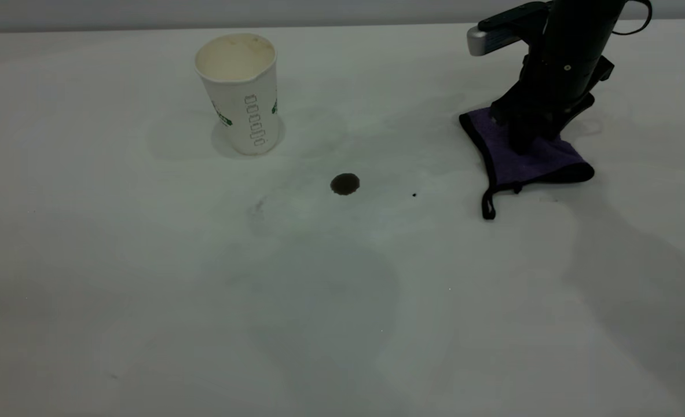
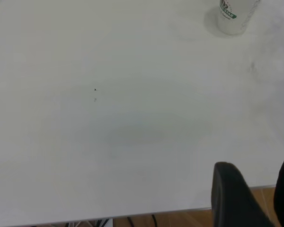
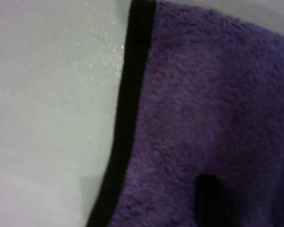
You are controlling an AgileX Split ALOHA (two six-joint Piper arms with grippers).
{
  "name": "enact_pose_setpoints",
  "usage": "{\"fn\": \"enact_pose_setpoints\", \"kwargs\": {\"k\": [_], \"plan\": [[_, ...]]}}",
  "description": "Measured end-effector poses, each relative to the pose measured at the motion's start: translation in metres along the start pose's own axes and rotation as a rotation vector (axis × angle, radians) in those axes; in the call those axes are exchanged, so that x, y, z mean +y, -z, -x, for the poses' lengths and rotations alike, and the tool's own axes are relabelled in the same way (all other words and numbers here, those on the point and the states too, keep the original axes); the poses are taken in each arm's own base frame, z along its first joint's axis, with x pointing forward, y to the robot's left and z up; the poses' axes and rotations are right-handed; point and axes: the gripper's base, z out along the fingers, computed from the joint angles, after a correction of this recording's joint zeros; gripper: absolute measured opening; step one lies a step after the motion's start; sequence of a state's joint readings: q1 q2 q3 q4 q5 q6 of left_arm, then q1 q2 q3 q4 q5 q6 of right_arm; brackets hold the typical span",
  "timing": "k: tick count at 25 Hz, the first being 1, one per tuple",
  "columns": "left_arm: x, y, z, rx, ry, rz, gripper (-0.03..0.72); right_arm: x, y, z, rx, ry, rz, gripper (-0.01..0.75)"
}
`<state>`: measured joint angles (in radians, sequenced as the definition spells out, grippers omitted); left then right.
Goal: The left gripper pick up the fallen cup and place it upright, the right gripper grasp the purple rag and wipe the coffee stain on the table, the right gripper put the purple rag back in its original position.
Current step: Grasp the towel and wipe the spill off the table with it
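The cup (image 1: pixel 244 98) stands upright at the back left of the table (image 1: pixel 203 289), its cream inside showing; the left wrist view catches its base (image 2: pixel 234 16) far off. The coffee stain (image 1: pixel 345 183) is a small dark spot mid-table. The purple rag (image 1: pixel 545 162) lies flat at the right, its black loop strap (image 1: pixel 487 205) trailing toward the front. My right gripper (image 1: pixel 524 142) stands straight down on the rag, open, fingers pressed into the cloth (image 3: pixel 203 94), one fingertip (image 3: pixel 210 198) showing dark. My left gripper (image 2: pixel 258 189) hangs open and empty over the table's edge, outside the exterior view.
A tiny black speck (image 1: pixel 414 194) lies between the stain and the rag. The right arm's silver-tipped bracket (image 1: pixel 484 40) juts out toward the cup side. Wooden floor (image 2: pixel 180 218) shows past the table edge under the left gripper.
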<state>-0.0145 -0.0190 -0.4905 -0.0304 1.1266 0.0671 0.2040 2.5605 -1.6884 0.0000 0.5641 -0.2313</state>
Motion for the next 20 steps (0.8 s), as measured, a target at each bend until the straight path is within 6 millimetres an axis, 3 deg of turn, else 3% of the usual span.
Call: {"fn": "enact_pose_setpoints", "kwargs": {"k": [2, 7, 12, 17, 20], "plan": [[0.000, 0.000, 0.000, 0.000, 0.000, 0.000, 0.287, 0.002, -0.002, 0.000, 0.002, -0.025, 0.017, 0.323], [0.000, 0.000, 0.000, 0.000, 0.000, 0.000, 0.287, 0.004, -0.001, 0.003, -0.011, -0.043, 0.066, 0.069], [0.000, 0.000, 0.000, 0.000, 0.000, 0.000, 0.287, 0.029, 0.015, 0.024, -0.014, -0.010, 0.158, 0.051], [0.000, 0.000, 0.000, 0.000, 0.000, 0.000, 0.287, 0.088, 0.056, 0.061, -0.059, 0.103, 0.220, 0.051], [0.000, 0.000, 0.000, 0.000, 0.000, 0.000, 0.287, 0.130, 0.069, 0.068, -0.061, 0.156, 0.249, 0.051]]}}
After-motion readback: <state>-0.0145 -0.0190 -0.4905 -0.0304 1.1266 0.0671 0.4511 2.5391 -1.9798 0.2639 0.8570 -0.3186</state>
